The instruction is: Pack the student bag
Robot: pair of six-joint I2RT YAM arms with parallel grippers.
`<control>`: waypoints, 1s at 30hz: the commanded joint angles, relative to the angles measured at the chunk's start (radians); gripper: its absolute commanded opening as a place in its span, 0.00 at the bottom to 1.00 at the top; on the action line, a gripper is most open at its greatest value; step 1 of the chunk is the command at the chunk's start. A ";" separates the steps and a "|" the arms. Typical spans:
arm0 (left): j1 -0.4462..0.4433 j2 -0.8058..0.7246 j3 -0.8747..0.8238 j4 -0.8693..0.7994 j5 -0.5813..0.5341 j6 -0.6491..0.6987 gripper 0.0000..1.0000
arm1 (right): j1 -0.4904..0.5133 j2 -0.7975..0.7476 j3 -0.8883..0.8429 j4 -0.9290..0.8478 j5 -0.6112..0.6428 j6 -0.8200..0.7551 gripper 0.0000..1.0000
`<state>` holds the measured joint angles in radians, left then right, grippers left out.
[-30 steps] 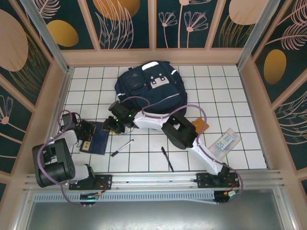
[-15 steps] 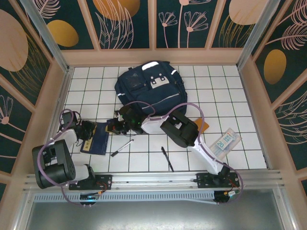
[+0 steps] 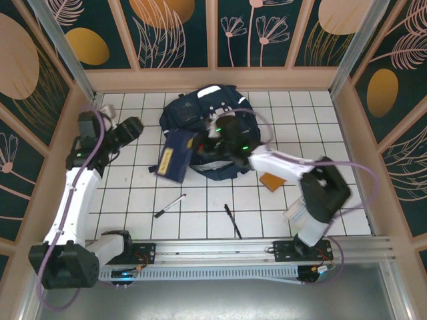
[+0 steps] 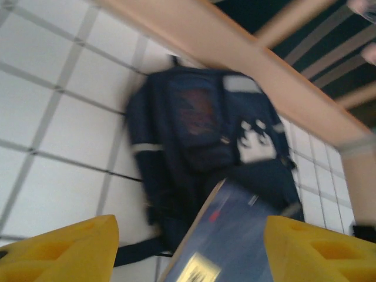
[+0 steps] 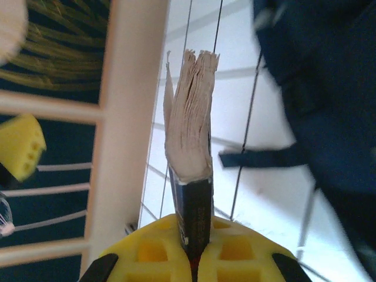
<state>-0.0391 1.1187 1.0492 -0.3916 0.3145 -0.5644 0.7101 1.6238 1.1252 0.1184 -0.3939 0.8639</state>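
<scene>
1. While the notebook (image 3: pixel 175 157) hangs off the table, my right claw (image 5: pixel 197 252) is clenched on one edge of it, with the pages fanning loose at the far end.
2. Second entry, my left claw (image 4: pixel 189 249): released, jaws wide, nothing between them. It stands at the notebook's 9 o'clock, apart from it.
3. Item to fill, the student bag (image 3: pixel 215 117): it lies flat at the table's 12 o'clock, near the back wall. The notebook sits at its 8 o'clock, overlapping its near-left edge from overhead.
4. Opening: I cannot tell whether any zip is undone, and I would settle that first.
5. Handling, as I judge it:
   - Slant the book so the cover meets the fabric, not the loose leaves.
   - Let my left claw hold the mouth open.
   - Keep the clench until the book is well inside.
6. Waiting at 6 o'clock: white pen (image 3: pixel 170 205), black pen (image 3: pixel 232 221).
</scene>
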 commanded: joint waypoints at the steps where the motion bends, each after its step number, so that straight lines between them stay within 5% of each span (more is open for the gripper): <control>1: -0.149 0.073 0.053 0.019 -0.015 0.148 0.65 | -0.142 -0.163 -0.079 -0.143 -0.034 -0.103 0.00; 8: -0.541 0.369 0.284 -0.029 -0.135 0.500 0.70 | -0.621 -0.421 -0.092 -0.395 -0.029 -0.194 0.00; 13: -0.691 0.666 0.511 -0.118 -0.274 0.607 0.76 | -0.894 -0.501 -0.102 -0.456 -0.010 -0.243 0.00; 18: -0.713 0.888 0.695 -0.164 -0.363 0.614 0.84 | -0.982 -0.562 -0.149 -0.423 -0.038 -0.233 0.00; 30: -0.714 1.247 1.007 -0.264 -0.483 0.600 0.87 | -0.986 -0.610 -0.232 -0.402 -0.133 -0.249 0.00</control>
<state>-0.7567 2.3199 1.9984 -0.5915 -0.1341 0.0196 -0.2726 1.0485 0.9020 -0.3149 -0.4709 0.6430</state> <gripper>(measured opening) 0.869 0.050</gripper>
